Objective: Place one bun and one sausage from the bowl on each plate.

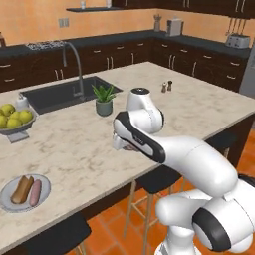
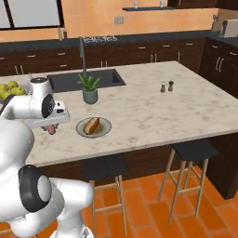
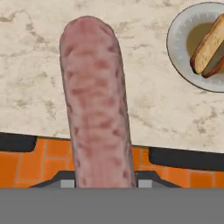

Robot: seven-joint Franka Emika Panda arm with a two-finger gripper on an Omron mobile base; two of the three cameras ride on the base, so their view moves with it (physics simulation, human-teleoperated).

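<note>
My gripper [image 2: 50, 124] is shut on a pink sausage [image 3: 96, 100], which stands lengthwise between the fingers over the counter's front edge. To its right lies a grey plate [image 2: 106, 130] with a bun [image 2: 92, 124] on it; the hand view shows this plate [image 3: 176, 43] and its bun [image 3: 207, 43] at the upper right. A second plate [image 1: 45, 195] at the counter's near left holds a bun [image 1: 22, 189] beside a sausage [image 1: 35, 192]. The bowl is out of the hand view.
A potted plant [image 2: 89, 90] stands behind the plate, near the sink [image 2: 83, 79]. Two shakers [image 2: 166, 86] sit further right. A footed bowl of yellow-green apples [image 1: 15, 119] is at the far left. Dark stools [image 2: 104, 165] stand under the counter's front edge.
</note>
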